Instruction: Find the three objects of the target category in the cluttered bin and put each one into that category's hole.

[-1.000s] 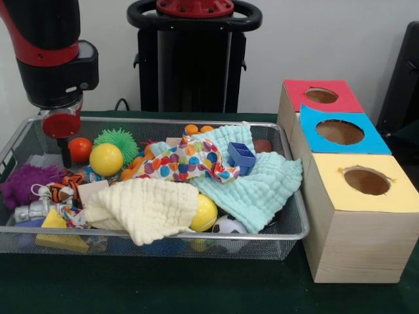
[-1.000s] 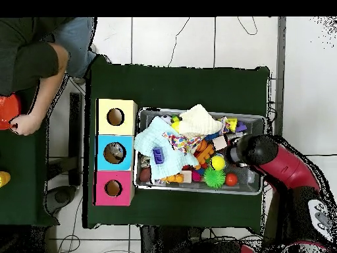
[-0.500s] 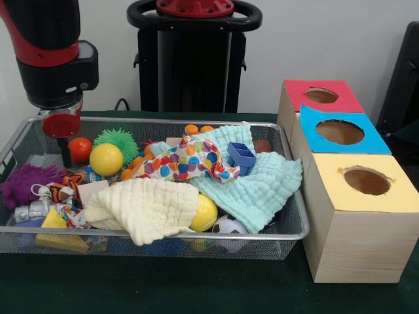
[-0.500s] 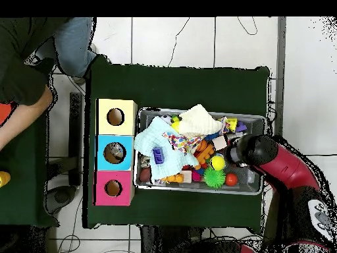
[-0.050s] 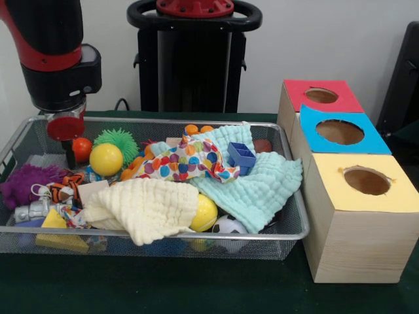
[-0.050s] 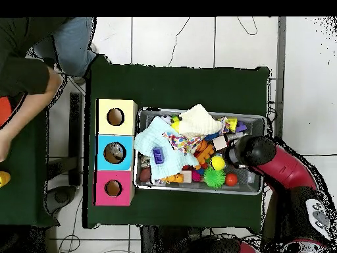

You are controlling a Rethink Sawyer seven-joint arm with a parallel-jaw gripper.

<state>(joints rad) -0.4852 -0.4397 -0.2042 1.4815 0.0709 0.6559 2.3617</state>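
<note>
Green felt table (image 5: 196,288) w/ wire-mesh bin (image 5: 157,245), crinkly cloths (image 5: 147,206).

Arm upright, gripper (image 5: 67,157) low, fingers perhaps closed.

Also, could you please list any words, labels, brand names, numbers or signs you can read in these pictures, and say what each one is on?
None: no readable text shows in either view.
The three boxes, red, blue and yellow, carry only coloured tops with holes, no labels.
The dotted cloth has a pattern of coloured spots, no letters.
The arm shows no legible marking.
The toys in the wire bin show no print.
</note>
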